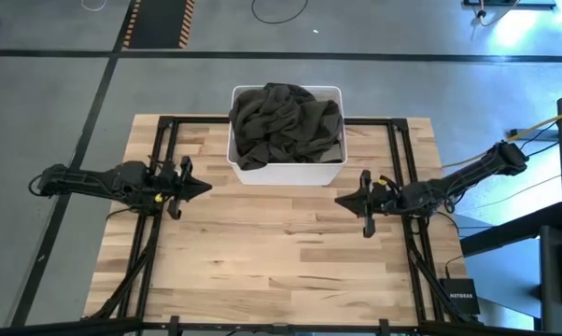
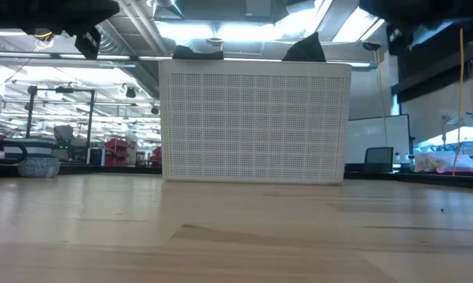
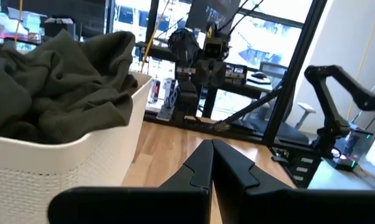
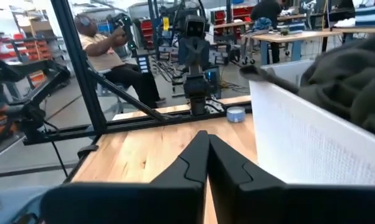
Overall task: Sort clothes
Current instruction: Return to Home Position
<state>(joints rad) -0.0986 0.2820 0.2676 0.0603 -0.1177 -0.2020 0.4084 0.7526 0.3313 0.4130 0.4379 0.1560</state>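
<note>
A large olive-grey garment (image 1: 286, 123) lies heaped in the white plastic bin (image 1: 287, 174) at the table's far middle, its folds rising above the rim; it also shows in the left wrist view (image 3: 56, 81) and the right wrist view (image 4: 352, 81). Other clothes are hidden or out of view. My left gripper (image 1: 206, 187) is shut and empty, above the table left of the bin. My right gripper (image 1: 340, 202) is shut and empty, right of the bin's near corner.
The bin stands on the wooden table (image 1: 281, 261), whose near half is bare wood. Black frame rails (image 1: 160, 149) run along both table sides. A seated person (image 4: 106, 50) shows in the room beyond the table. A roll of tape (image 4: 235, 115) lies near the table's left edge.
</note>
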